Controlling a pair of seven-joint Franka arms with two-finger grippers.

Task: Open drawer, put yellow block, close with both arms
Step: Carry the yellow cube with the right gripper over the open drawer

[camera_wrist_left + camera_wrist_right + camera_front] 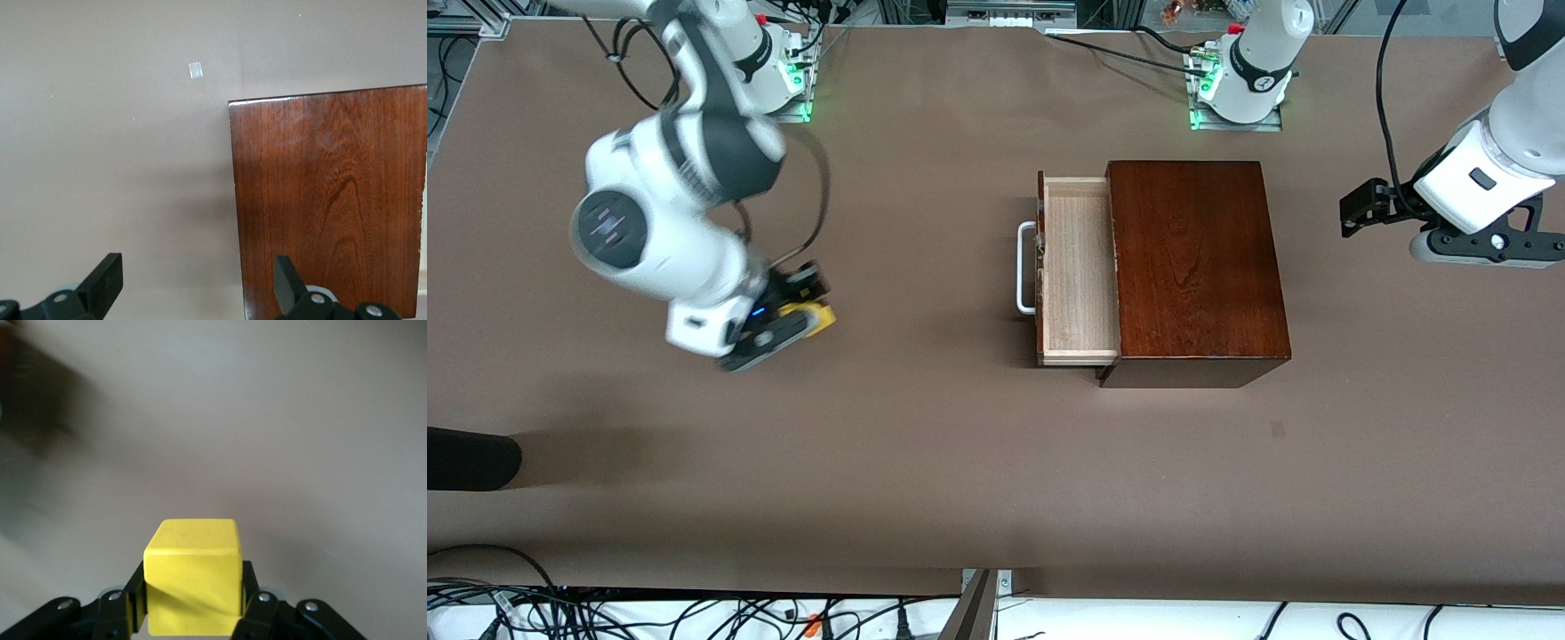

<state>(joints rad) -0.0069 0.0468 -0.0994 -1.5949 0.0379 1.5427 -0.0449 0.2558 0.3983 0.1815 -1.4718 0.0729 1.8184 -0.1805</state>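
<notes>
The dark mahogany box [1196, 267] stands on the table, its drawer [1078, 271] pulled out toward the right arm's end, pale wood lining bare, white bar handle [1024, 268] on its front. My right gripper [805, 307] is shut on the yellow block [818, 316] above the table toward the right arm's end, well apart from the drawer. In the right wrist view the block [193, 583] sits between the black fingers [250, 603]. My left gripper [1360, 209] is open and empty in the air beside the box's closed end; the left wrist view shows the box top [333, 200] under one finger [287, 283].
A brown cloth covers the table [925, 462]. A small pale patch [195, 69] lies on it near the box. A dark object [467, 458] pokes in at the edge at the right arm's end. Cables [605, 613] run along the edge nearest the front camera.
</notes>
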